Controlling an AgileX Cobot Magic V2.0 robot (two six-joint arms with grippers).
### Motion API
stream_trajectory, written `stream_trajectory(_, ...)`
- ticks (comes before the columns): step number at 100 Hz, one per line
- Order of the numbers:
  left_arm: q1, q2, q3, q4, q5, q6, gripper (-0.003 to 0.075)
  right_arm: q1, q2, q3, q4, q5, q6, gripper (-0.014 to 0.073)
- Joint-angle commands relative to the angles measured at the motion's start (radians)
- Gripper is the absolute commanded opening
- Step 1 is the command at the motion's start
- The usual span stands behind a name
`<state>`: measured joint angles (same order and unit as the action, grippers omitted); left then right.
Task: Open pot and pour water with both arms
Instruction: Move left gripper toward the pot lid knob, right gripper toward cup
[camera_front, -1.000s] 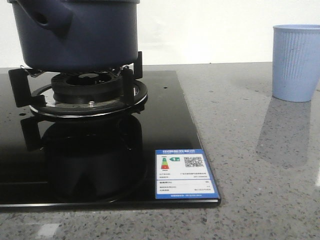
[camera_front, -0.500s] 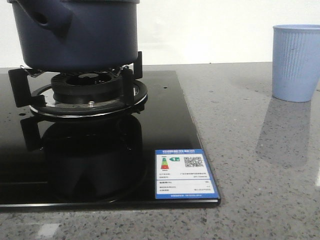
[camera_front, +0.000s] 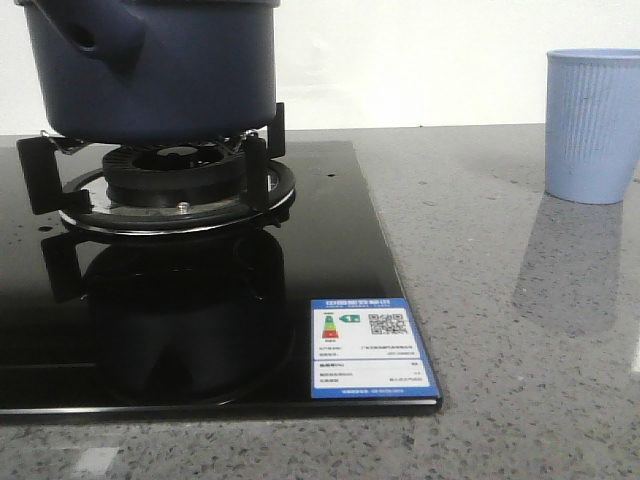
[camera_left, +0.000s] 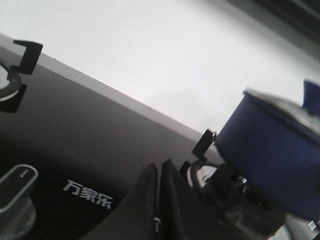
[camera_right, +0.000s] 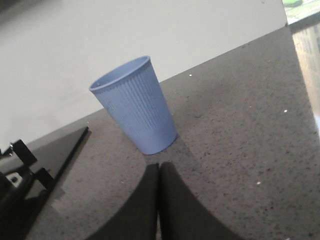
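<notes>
The dark navy-blue pot (camera_front: 160, 70) stands on the burner grate (camera_front: 170, 185) of the black glass stove at the front view's upper left, its stubby handle (camera_front: 95, 35) pointing toward the camera. The pot also shows in the left wrist view (camera_left: 272, 150), with a lid rim on top. My left gripper (camera_left: 159, 167) is shut and empty, above the stove glass beside the burner. My right gripper (camera_right: 159, 167) is shut and empty, just short of the light blue ribbed cup (camera_right: 135, 105). The cup stands upright at the right in the front view (camera_front: 592, 125). Neither gripper shows in the front view.
The black glass stove top (camera_front: 330, 250) has an energy label (camera_front: 368, 347) at its front right corner. A stove knob (camera_left: 15, 192) and a second burner's grate (camera_left: 22, 57) show in the left wrist view. Grey speckled countertop (camera_front: 500, 300) lies between stove and cup.
</notes>
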<state>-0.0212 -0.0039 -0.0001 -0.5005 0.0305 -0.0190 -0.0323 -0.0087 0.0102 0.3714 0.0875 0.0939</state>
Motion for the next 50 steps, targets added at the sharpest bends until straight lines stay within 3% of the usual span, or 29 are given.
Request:
stream_trajectory(1, -0.003, -0.025, 0.032, -0.126, -0.085, -0.012, -0.0019, -0.007, -0.020, 0.025, 0.097, -0.087, -0.001, -0.0067)
stream_trajectory(13, -0.003, -0.025, 0.000, -0.237, -0.092, -0.012, -0.0019, -0.007, -0.020, -0.019, 0.098, -0.026, -0.001, -0.0066)
stream_trajectory(24, -0.003, -0.025, -0.100, -0.194, -0.052, 0.006, -0.0019, -0.007, -0.013, -0.116, 0.069, 0.064, -0.054, -0.0066)
stream_trajectory(39, -0.003, 0.054, -0.323, -0.004, 0.162, 0.141, -0.0019, -0.007, 0.070, -0.294, 0.039, 0.200, -0.233, -0.0066)
stream_trajectory(50, -0.003, 0.187, -0.493, 0.016, 0.313, 0.249, -0.0019, -0.007, 0.212, -0.418, 0.039, 0.311, -0.375, -0.0066)
